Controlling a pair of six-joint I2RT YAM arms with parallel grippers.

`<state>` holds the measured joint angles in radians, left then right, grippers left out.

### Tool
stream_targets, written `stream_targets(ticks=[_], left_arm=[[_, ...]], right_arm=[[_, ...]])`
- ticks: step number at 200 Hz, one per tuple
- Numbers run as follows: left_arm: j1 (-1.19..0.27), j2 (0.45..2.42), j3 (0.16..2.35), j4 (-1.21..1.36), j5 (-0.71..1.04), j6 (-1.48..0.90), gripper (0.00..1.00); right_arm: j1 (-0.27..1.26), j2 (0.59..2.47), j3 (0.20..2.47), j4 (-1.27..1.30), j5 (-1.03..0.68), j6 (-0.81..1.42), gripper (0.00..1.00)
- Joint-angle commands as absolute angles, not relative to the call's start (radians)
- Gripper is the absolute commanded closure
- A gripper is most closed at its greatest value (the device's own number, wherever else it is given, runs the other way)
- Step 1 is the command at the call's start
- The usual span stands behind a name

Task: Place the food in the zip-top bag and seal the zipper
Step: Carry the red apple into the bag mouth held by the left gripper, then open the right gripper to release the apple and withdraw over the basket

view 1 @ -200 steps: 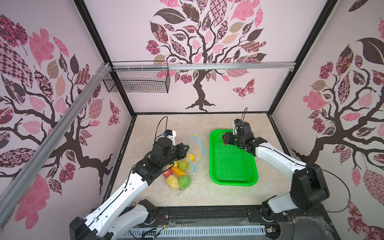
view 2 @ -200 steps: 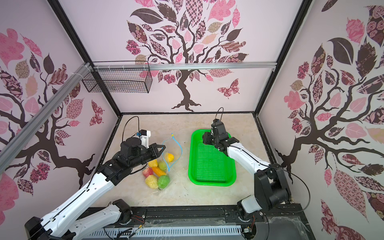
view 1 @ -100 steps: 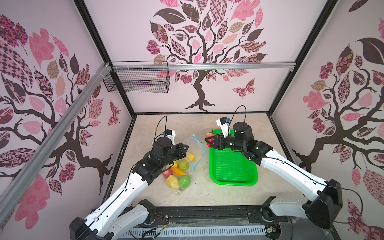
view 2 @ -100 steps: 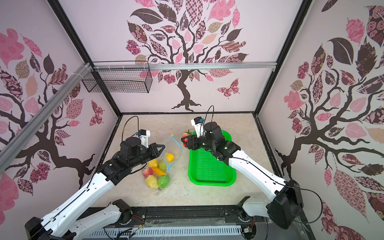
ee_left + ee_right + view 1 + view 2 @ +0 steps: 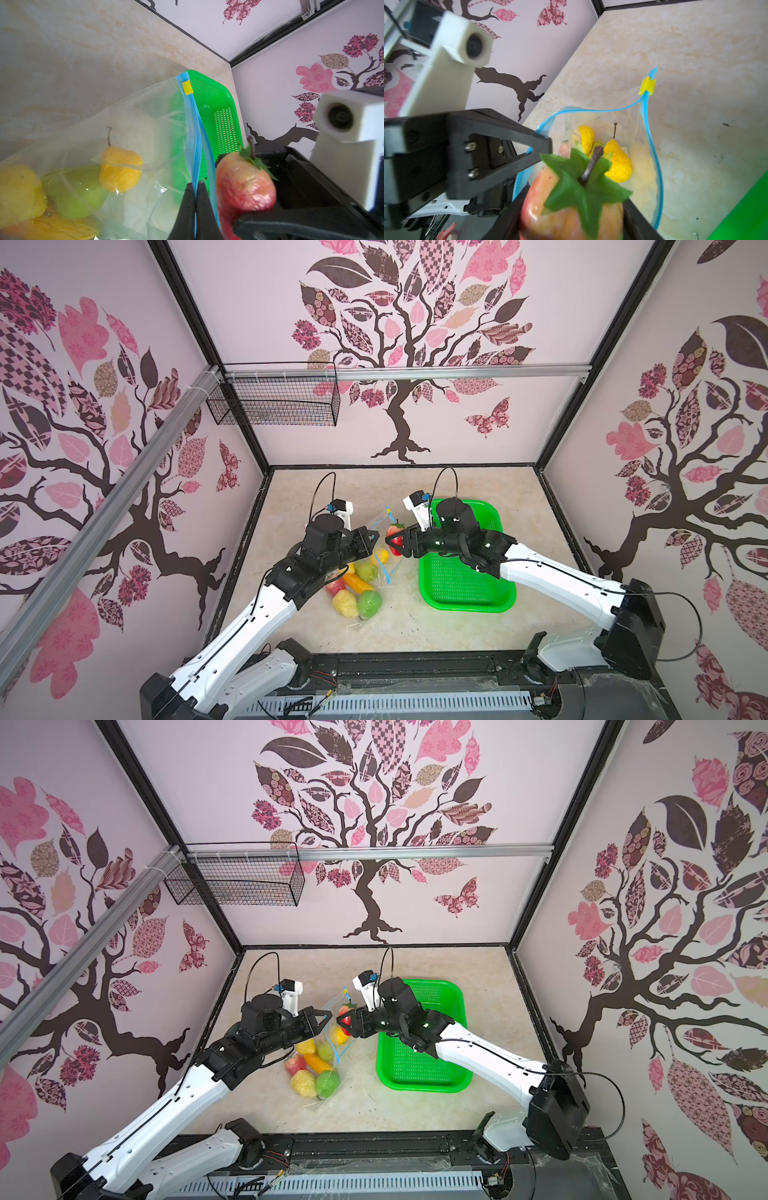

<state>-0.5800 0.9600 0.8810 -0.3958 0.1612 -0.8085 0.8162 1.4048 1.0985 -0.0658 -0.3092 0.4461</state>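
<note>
The left hand is shut tight on the blue zipper and holds up one side of the zip-top bag so its mouth gapes open, while just beside it the right hand grips a red strawberry at that mouth, ready, I think, to drop it in with the other food lying below both hands.

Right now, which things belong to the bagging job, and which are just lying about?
Job: zip-top bag, its zipper pinched by the left gripper, bagged fruit, strawberry in the right gripper.
Lying about: green basket, wire basket on the wall.
</note>
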Motion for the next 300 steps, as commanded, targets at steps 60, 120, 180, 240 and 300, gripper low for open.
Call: stream_targets(ticks=[60,120,180,240,300], left_arm=[[-0.576,0.982,0.874,-0.362,0.203,-0.795,1.00],[-0.576,0.985,0.867,-0.367,0.188,-0.805,1.00],[-0.575,0.948,0.851,-0.384,0.138,-0.825,1.00],[-0.566,0.928,0.849,-0.392,0.120,-0.827,1.00],[-0.560,0.886,0.858,-0.440,0.043,-0.804,1.00]], right_arm=[[0.825,1.564,1.135,-0.221,-0.198,0.423,0.46],[0.867,1.588,1.180,-0.291,-0.140,0.387,0.27],[0.867,1.402,1.178,-0.265,-0.051,0.379,0.13],[0.765,1.253,1.100,-0.308,0.102,0.395,0.07],[0.726,1.422,1.079,-0.389,0.089,0.398,0.03]])
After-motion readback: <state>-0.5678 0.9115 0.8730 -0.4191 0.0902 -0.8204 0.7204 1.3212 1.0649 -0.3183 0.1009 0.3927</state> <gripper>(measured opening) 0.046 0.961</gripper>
